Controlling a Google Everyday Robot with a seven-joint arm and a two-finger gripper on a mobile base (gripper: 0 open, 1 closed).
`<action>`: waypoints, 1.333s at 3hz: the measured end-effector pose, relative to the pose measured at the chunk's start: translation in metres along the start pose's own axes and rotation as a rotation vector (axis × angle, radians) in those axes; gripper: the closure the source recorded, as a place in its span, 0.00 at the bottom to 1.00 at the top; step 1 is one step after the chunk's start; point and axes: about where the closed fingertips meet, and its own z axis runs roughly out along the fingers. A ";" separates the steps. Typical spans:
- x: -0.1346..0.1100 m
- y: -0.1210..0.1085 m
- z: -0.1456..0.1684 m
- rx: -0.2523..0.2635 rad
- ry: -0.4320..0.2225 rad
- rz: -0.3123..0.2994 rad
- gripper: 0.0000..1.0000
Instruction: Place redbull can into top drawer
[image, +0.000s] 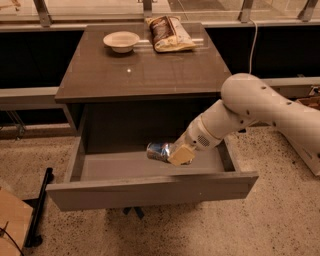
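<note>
The redbull can (159, 151) is a slim silver-and-blue can lying on its side, shiny end to the left. My gripper (176, 154) is shut on the can's right end and holds it inside the open top drawer (150, 190), just above or on the drawer's light grey floor. The white arm reaches in from the right and hides the drawer's right rear corner. The drawer is pulled far out of the dark cabinet.
On the cabinet top (145, 70) stand a small white bowl (121, 40) and a brown-and-yellow snack bag (169, 33). A railing runs along the back. A cardboard box (12, 225) and a black bar (39, 210) lie at the lower left on the speckled floor.
</note>
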 end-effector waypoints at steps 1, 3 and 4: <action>0.006 -0.040 0.028 0.129 -0.011 0.080 1.00; 0.014 -0.103 0.066 0.245 -0.043 0.186 0.59; 0.026 -0.111 0.073 0.236 -0.040 0.241 0.35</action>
